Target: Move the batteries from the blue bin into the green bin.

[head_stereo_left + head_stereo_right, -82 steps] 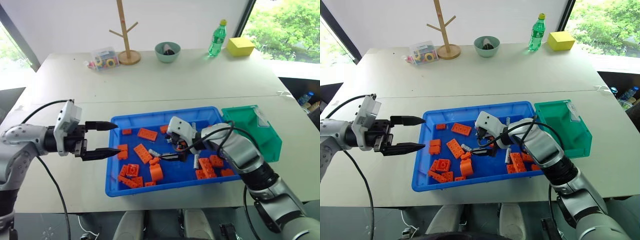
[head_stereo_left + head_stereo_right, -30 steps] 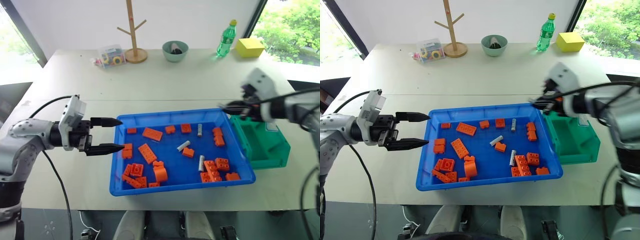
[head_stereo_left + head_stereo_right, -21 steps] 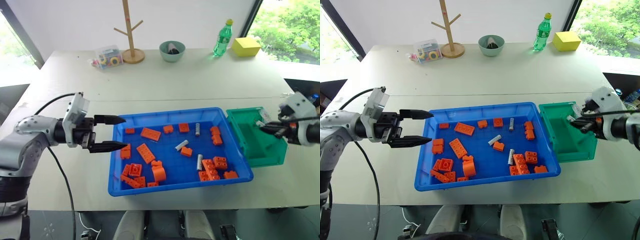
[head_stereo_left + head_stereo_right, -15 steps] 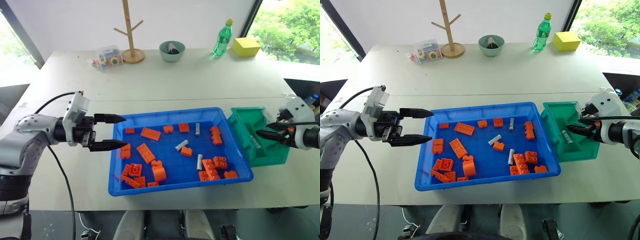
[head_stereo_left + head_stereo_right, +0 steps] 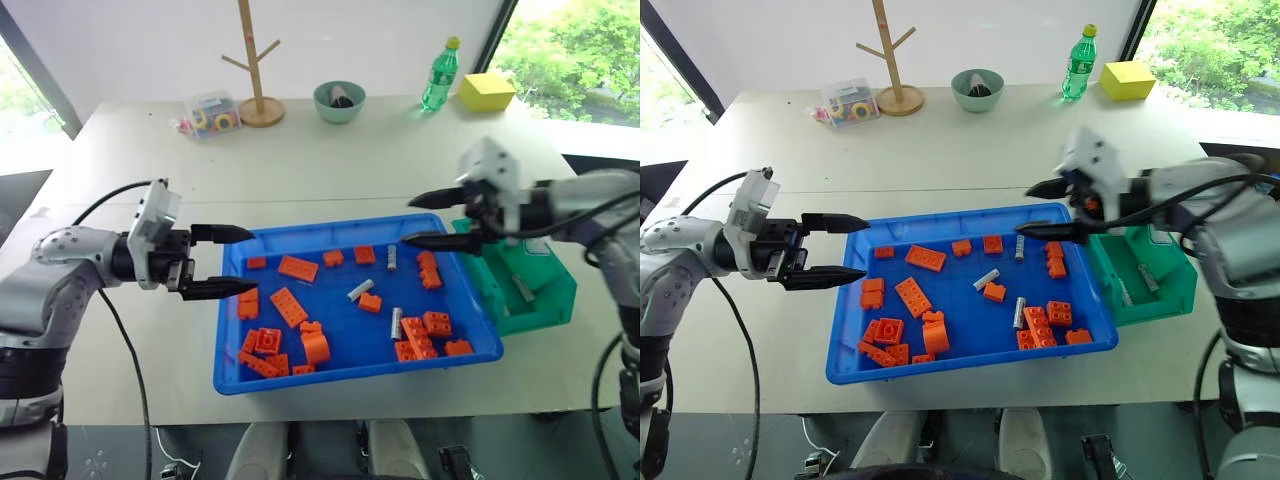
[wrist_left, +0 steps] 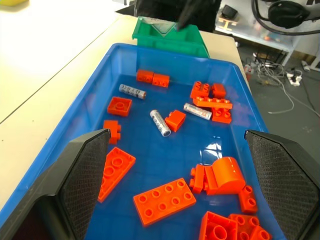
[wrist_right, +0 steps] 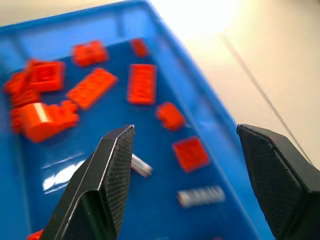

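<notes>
Pale table [image 5: 330, 160]; white wall [image 5: 330, 40] behind; leafy windows [image 5: 575, 55] at corners.

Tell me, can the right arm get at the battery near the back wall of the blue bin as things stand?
Probably yes. The right tool hangs open above the blue bin, the battery lies just below it, bare on the floor, and no brick touches it.

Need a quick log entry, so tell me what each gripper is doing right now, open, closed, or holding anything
Left gripper: open, holding nothing.
Right gripper: open, holding nothing.
</notes>
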### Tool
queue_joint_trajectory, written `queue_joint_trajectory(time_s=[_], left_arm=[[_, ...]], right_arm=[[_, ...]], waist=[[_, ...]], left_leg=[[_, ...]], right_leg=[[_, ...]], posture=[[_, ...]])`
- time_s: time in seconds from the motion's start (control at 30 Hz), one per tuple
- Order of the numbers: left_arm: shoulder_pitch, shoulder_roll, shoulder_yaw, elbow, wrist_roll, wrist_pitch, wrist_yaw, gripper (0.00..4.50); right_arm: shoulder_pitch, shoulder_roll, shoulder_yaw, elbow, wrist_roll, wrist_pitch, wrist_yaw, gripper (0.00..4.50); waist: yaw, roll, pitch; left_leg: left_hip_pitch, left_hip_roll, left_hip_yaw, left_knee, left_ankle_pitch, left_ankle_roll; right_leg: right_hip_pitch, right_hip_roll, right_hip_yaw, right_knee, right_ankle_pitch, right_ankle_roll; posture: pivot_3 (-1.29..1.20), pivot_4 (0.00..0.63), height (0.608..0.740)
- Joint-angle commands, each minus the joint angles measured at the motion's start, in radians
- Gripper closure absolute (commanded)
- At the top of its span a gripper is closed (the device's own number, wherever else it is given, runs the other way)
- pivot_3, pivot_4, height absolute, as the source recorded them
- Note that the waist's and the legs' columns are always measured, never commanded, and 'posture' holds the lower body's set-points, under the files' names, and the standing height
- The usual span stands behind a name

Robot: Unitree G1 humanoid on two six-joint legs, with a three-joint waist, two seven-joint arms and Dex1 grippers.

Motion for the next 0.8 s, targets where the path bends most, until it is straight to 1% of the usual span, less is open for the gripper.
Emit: queue_joint_trajectory(time_s=[0.03, 0.13, 0.23, 0.37, 0.47, 0.57, 0.73, 0.8], left_arm=[[-0.008, 0.003, 0.016, -0.023, -0.004, -0.007, 0.007, 0.0], [0.002, 0.005, 0.025, -0.039, -0.011, -0.002, 0.019, 0.0], [0.02, 0.011, 0.038, -0.06, -0.022, 0.006, 0.028, 0.0], [0.051, 0.027, 0.066, -0.09, -0.038, 0.023, 0.037, 0.0], [0.064, 0.036, 0.076, -0.103, -0.046, 0.031, 0.041, 0.0], [0.073, 0.043, 0.082, -0.113, -0.052, 0.035, 0.046, 0.0], [0.074, 0.046, 0.085, -0.12, -0.055, 0.039, 0.053, 0.0], [0.069, 0.047, 0.084, -0.121, -0.057, 0.041, 0.056, 0.0]], right_arm=[[-0.041, 0.035, 0.118, 0.103, -0.123, -0.214, 0.105, 1.16], [-0.059, 0.072, 0.185, 0.224, -0.206, -0.395, 0.173, 1.16], [-0.074, 0.099, 0.215, 0.331, -0.258, -0.54, 0.236, 1.16], [-0.144, 0.178, 0.227, 0.526, -0.329, -0.693, 0.242, 1.16], [-0.17, 0.221, 0.228, 0.634, -0.369, -0.793, 0.236, 1.16], [-0.17, 0.261, 0.224, 0.697, -0.392, -0.866, 0.223, 1.16], [-0.146, 0.296, 0.205, 0.69, -0.371, -0.863, 0.25, 1.16], [-0.131, 0.3, 0.208, 0.695, -0.384, -0.892, 0.245, 1.16]], waist=[[0.001, 0.0, 0.0], [-0.001, 0.0, 0.0], [-0.001, 0.0, 0.0], [-0.007, 0.0, 0.0], [-0.006, 0.0, 0.0], [-0.005, 0.0, 0.0], [-0.002, 0.0, 0.0], [-0.003, 0.0, 0.0]], left_leg=[[0.0, 0.0, 0.0, 0.0, 0.0, 0.0], [0.0, -0.001, 0.0, 0.001, 0.0, 0.0], [0.0, -0.001, 0.0, 0.001, 0.0, 0.0], [0.0, -0.001, 0.0, 0.001, 0.001, -0.001], [0.001, -0.001, 0.0, 0.001, 0.001, -0.003], [0.001, -0.001, 0.0, 0.001, 0.002, -0.003], [0.001, -0.001, 0.0, 0.001, 0.002, -0.004], [0.001, -0.001, 0.0, 0.001, 0.004, -0.008]], right_leg=[[0.0, 0.0, 0.0, 0.0, 0.0, 0.0], [0.0, 0.0, 0.0, 0.0, 0.001, 0.002], [0.0, 0.0, 0.0, 0.0, 0.001, 0.002], [0.0, 0.0, 0.001, 0.001, 0.002, 0.001], [-0.001, 0.0, 0.001, 0.003, 0.002, 0.001], [-0.001, 0.001, 0.001, 0.004, 0.002, 0.001], [-0.001, 0.0, 0.001, 0.004, 0.002, 0.001], [-0.001, 0.0, 0.001, 0.004, 0.002, 0.001]], posture=[[0.0, 0.15, 0.703], [0.0, 0.15, 0.703], [0.0, 0.15, 0.703], [0.0, 0.15, 0.703], [0.0, 0.15, 0.703], [0.0, 0.15, 0.703], [0.0, 0.15, 0.703], [0.0, 0.15, 0.703]])
